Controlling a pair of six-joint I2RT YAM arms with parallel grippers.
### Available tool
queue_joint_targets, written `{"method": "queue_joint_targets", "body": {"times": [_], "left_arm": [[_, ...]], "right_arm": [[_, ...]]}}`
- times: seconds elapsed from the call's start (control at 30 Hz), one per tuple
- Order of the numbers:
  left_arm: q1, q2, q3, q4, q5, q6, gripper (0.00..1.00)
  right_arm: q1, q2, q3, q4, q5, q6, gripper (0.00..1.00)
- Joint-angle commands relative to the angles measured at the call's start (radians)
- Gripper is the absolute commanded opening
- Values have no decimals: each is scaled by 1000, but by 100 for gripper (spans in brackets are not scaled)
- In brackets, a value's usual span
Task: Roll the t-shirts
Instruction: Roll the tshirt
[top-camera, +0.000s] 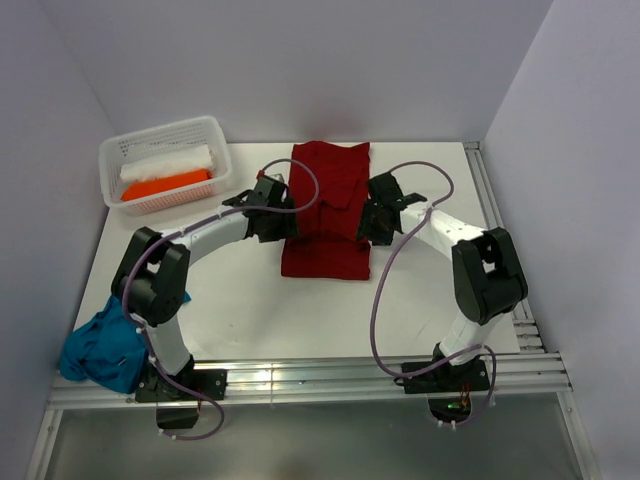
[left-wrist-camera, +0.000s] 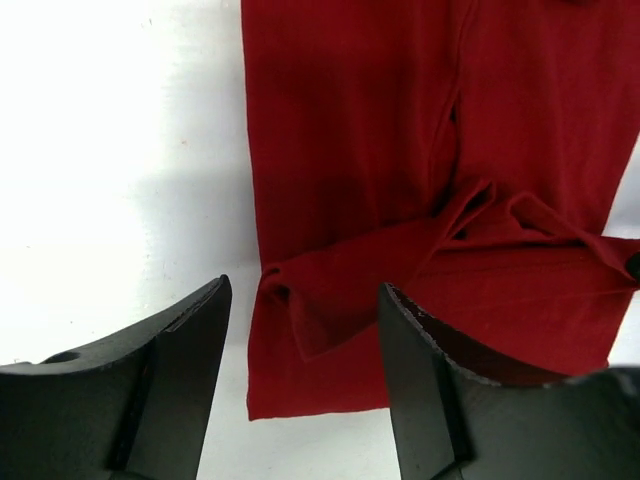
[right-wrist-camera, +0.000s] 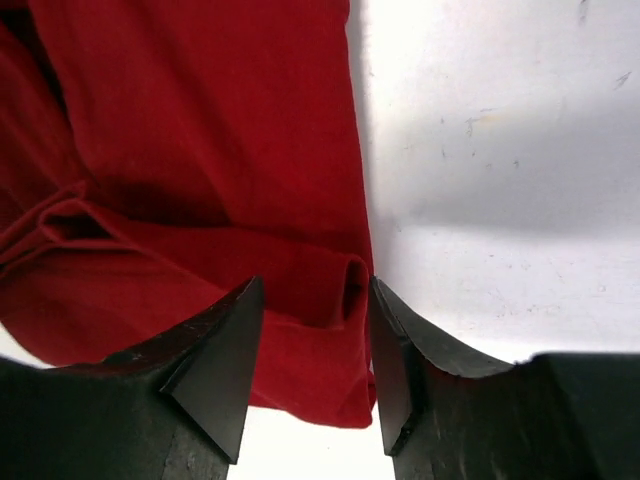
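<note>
Top external view has the red shirt (top-camera: 325, 205) lying mid-table (top-camera: 250, 300) as a narrow folded strip. Its long axis runs straight away from the arms, one short end toward them and the other toward the far wall; which end carries the collar I cannot tell. A loose cross-fold (left-wrist-camera: 330, 290), perhaps the start of a roll, sits partway along it, lumpy near the middle where cloth bunches. The left tool (left-wrist-camera: 303, 290) stands with its jaws apart at the strip's left edge, holding nothing. The right tool (right-wrist-camera: 315, 283) is also parted, with the fold's tubular end lying between its fingers but not pinched. As I judge it, the main risk is that the unheld fold relaxes and flattens, since nothing presses on it. A second risk is a skewed roll: if one tool catches only the top layer, or takes hold further along than the other, the strip would turn off its axis and roll into a cone. The bunched middle could also poke out as a tail. A teal shirt (top-camera: 100, 350) hangs heaped at the near-left corner, close to the left arm's base, where a sweep might drag it off. The basket (top-camera: 115, 160) at far left holds a white roll (top-camera: 165, 162) and an orange roll (top-camera: 165, 185).
</note>
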Motion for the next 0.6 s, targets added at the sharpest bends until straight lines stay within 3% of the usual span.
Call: {"method": "queue_joint_targets", "body": {"times": [0.0, 0.23, 0.47, 0.57], "left_arm": [[2, -62, 26, 41, -7, 3, 66], [2, -217, -84, 44, -36, 8, 66], [0, -334, -219, 91, 6, -11, 65], [0, -384, -335, 151, 68, -34, 65]], "right_arm": [[-14, -74, 4, 42, 2, -2, 54], [-13, -296, -132, 92, 19, -38, 52], [-14, -365, -296, 170, -69, -38, 45], [-14, -404, -365, 203, -101, 3, 51]]}}
